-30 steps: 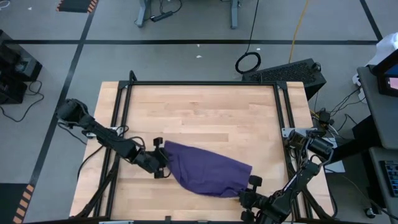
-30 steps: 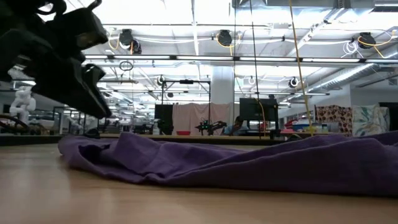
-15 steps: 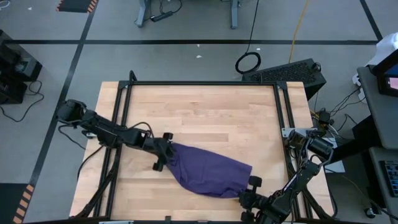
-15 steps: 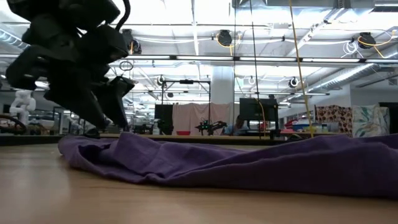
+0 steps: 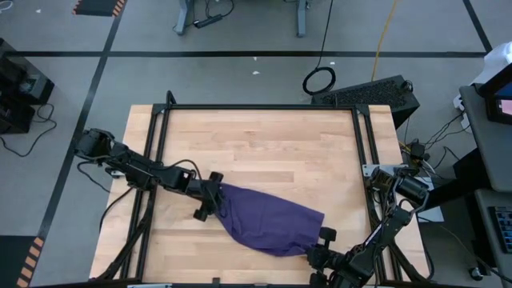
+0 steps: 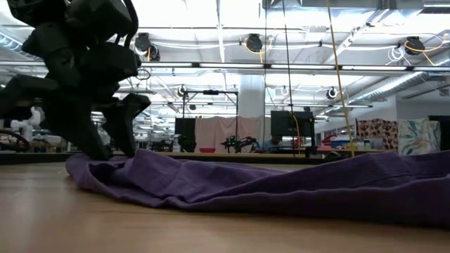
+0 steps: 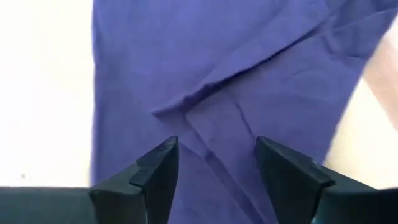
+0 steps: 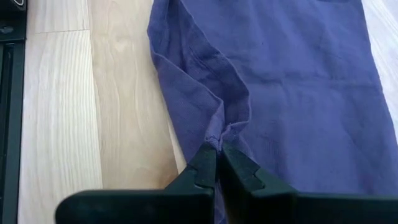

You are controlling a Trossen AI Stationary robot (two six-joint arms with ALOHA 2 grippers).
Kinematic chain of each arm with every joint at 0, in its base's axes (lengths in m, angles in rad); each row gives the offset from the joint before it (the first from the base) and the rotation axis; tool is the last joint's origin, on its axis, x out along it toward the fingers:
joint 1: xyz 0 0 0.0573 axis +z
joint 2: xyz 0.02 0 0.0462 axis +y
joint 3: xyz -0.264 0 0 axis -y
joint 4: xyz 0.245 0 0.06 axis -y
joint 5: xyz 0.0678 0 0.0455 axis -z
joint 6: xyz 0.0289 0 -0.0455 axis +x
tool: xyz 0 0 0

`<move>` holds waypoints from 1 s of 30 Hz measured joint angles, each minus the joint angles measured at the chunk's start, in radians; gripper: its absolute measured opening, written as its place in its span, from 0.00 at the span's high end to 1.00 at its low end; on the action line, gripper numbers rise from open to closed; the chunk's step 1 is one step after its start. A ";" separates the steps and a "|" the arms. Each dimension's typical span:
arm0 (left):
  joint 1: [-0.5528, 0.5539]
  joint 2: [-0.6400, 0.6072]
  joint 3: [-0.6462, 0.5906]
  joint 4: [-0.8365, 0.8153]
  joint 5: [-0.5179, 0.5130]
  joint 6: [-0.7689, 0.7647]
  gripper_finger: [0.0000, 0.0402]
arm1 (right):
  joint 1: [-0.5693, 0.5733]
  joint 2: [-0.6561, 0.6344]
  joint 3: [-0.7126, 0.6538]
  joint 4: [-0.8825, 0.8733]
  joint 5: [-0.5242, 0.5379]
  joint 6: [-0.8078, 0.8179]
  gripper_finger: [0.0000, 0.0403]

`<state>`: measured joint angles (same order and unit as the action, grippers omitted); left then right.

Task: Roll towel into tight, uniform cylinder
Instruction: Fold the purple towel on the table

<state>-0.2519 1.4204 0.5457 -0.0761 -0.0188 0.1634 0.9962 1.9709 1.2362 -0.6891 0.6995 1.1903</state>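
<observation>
Left gripper jaws apart, empty, hovering right over the towel's left end; fold creases sit between the fingers in the wrist view. Right gripper clenched on a pinch of the towel's right near edge, cloth puckered at the tips. Left arm reaches in from the table's left side, right arm from the near right corner.

Towel lies crumpled, not flat, in the near-middle of the table, running left to near right. No roll started.

Handling guess: light, limp, no stiffness, will bunch and drag rather than slide as a sheet. It won't hold shape unless kept taut. Best hold looks like the two ends of one edge: right already has one, left should take the left end's edge, not the mid-cloth folds.
</observation>
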 joint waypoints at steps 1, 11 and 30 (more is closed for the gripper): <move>0.000 0.000 0.000 0.008 -0.008 0.011 0.46 | 0.000 0.000 0.000 0.000 -0.005 0.001 1.00; 0.031 0.000 0.027 0.080 0.020 0.172 0.46 | 0.000 0.000 0.000 0.006 -0.052 0.022 1.00; 0.112 0.134 0.043 0.094 0.179 0.262 0.49 | 0.000 0.000 0.000 0.015 -0.051 0.027 1.00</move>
<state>-0.1398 1.5545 0.5890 0.0182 0.1600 0.4252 0.9966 1.9709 1.2362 -0.6740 0.6483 1.2177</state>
